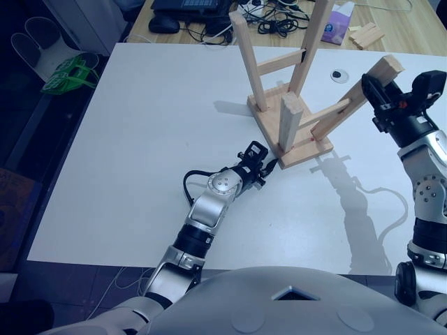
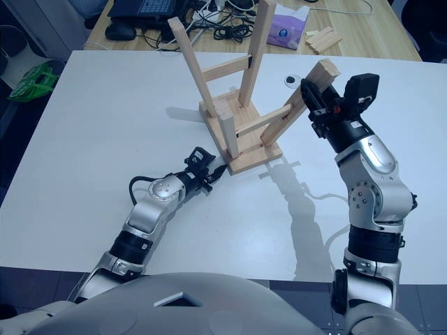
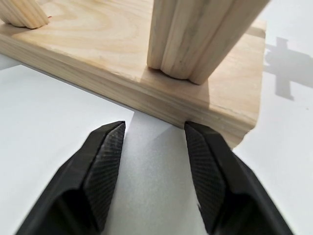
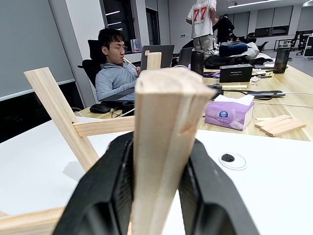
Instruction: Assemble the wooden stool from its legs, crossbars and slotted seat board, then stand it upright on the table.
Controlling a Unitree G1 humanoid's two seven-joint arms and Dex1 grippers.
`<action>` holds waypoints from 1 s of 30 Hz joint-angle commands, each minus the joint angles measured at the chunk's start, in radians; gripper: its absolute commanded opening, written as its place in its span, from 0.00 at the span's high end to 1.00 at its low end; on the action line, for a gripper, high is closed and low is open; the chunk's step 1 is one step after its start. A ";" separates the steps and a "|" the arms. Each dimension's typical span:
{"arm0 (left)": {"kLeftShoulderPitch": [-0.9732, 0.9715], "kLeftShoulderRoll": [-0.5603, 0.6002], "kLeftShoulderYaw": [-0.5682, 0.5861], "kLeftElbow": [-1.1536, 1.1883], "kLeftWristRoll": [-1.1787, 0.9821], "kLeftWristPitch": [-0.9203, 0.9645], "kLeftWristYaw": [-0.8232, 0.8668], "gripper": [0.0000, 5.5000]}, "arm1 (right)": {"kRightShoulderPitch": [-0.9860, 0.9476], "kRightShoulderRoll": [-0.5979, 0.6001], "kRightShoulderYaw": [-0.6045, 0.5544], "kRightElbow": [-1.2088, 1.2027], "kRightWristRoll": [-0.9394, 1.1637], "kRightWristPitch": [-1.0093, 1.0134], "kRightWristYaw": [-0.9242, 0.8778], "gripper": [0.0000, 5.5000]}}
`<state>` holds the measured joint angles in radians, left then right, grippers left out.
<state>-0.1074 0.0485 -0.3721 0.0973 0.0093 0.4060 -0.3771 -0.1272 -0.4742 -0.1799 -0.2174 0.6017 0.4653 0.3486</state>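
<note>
Left jaws, nearest the robot: moderately open and holding nothing, low over the white counter (image 1: 140, 139). Their black, cross-hatched fingertips (image 3: 105, 156) flanked bare counter just short of the near edge of the seat board (image 3: 98, 58); contact could not be determined.

Seat board: pale, visibly grained wood, rectangular, lying flat on the counter with the legs pointing up, so that the stool stood inverted. The near leg (image 1: 290, 122), of square section with softened edges, rose upright from the board directly beyond the left jaws.

Right jaws: closed on the tilted leg (image 4: 166, 122) near its free end, one black finger on either flat face. This leg leaned outward to the robot's right from the seat board, and a crossbar (image 1: 325, 112) ran from it to the near leg.

Farther back, two upright legs (image 1: 248, 59) (image 1: 313, 42) were joined by a second crossbar (image 1: 279, 61).

Beyond the counter's far edge lay a purple tissue box (image 1: 340, 14), loose wooden pieces (image 1: 367, 33) and a tangle of cables (image 1: 279, 17).
</note>
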 commanded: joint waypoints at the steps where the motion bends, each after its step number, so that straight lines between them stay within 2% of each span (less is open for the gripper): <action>1: -0.009 -0.005 -0.001 -0.003 0.001 -0.007 -0.003 0.59 | 0.081 -0.046 0.098 0.078 -0.117 0.101 0.001 0.81; 5: -0.013 -0.010 -0.003 -0.004 0.001 -0.007 -0.001 0.59 | 0.104 -0.093 0.152 0.061 -0.122 0.141 0.025 0.80; 9: -0.015 -0.013 0.001 -0.001 -0.001 -0.011 0.002 0.59 | 0.088 -0.084 0.150 0.081 -0.121 0.129 -0.001 0.80; 10: -0.015 -0.014 0.001 0.000 -0.001 -0.011 0.003 0.59 | 0.082 -0.074 0.132 0.089 -0.113 0.124 -0.013 0.73; 12: -0.014 -0.014 0.001 0.002 -0.001 -0.014 0.002 0.59 | 0.070 -0.058 0.105 0.095 -0.097 0.118 -0.023 0.67; 20: -0.013 -0.017 0.000 0.005 0.000 -0.018 -0.002 0.59 | 0.065 -0.016 0.076 0.085 -0.099 0.108 -0.027 0.46; 27: -0.005 -0.021 -0.006 0.013 -0.001 -0.030 -0.005 0.59 | 0.028 0.109 -0.110 0.018 0.070 -0.030 0.018 0.23; 30: -0.001 -0.019 -0.005 0.014 -0.001 -0.031 -0.008 0.59 | 0.002 0.135 -0.148 -0.063 0.116 -0.087 0.031 0.23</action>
<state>-0.1071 0.0333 -0.3756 0.1023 0.0088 0.3775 -0.3820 -0.0957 -0.3550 -0.3010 -0.2319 0.6969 0.4102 0.3846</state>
